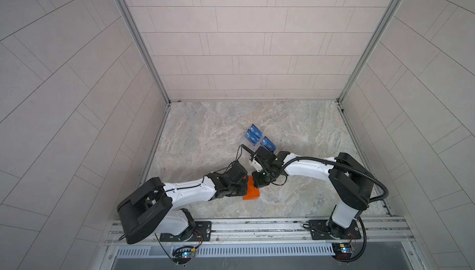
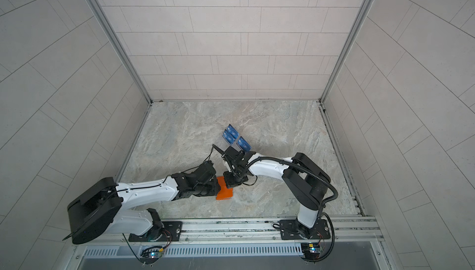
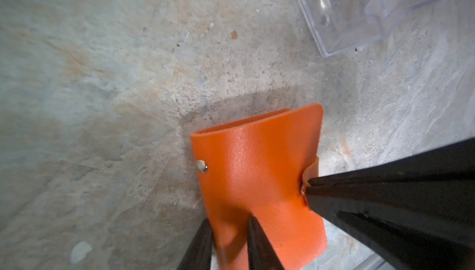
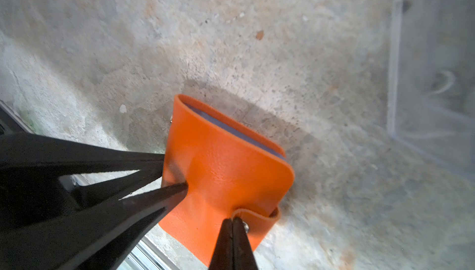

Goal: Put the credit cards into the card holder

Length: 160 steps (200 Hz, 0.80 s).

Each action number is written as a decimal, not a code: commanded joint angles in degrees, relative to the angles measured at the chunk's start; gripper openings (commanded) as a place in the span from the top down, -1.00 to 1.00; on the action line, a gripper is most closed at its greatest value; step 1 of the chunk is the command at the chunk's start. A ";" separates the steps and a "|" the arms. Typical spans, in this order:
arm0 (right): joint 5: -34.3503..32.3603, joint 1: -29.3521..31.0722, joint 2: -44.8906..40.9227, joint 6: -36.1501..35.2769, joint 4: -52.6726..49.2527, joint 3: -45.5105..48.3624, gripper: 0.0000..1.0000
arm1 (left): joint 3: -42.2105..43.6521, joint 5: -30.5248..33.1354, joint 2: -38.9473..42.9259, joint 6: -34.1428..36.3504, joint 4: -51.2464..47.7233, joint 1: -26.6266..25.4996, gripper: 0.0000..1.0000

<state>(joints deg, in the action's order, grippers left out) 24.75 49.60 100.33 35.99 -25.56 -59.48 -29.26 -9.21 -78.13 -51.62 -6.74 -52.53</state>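
The orange card holder (image 1: 253, 194) (image 2: 225, 194) lies closed on the stone table near the front middle. My left gripper (image 3: 230, 232) is shut on its left edge, one finger pressing a dent into the cover (image 3: 257, 166). My right gripper (image 4: 232, 226) is shut on the holder's snap tab (image 4: 259, 218), at the side of the holder (image 4: 226, 173) opposite its folded spine. Three blue credit cards (image 1: 253, 134) (image 2: 230, 135) with white lettering stand further back, one of them (image 1: 268, 144) just behind the right wrist. Both sets of fingertips are hidden under the wrists in both top views.
A clear acrylic rack (image 3: 359, 11) (image 4: 431, 76) stands on the table beyond the holder and carries the blue cards. The metal rail (image 1: 257, 226) with both arm bases runs along the table's front edge. Tiled walls enclose the left, right and back.
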 commanded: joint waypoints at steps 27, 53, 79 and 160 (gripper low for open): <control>-5.71 1.25 6.10 -0.40 -2.93 3.22 1.00 | 3.42 -1.86 -4.11 -0.39 -0.73 -0.91 0.44; -4.36 1.21 4.79 -0.13 -2.39 2.26 1.00 | 3.25 -1.77 -4.31 -0.48 -0.62 -0.90 0.43; -2.73 1.20 0.32 1.58 -0.32 1.72 1.00 | 2.76 -1.43 -4.15 -0.63 -0.72 -0.83 0.42; -2.87 1.37 -8.33 3.47 6.02 2.40 0.45 | -3.61 -0.45 -0.32 4.12 -8.56 1.35 -0.03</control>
<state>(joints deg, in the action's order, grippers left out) 22.87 50.63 94.28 39.07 -22.15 -57.41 -31.27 -10.20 -78.43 -50.06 -7.18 -52.16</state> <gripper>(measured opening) 0.252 0.473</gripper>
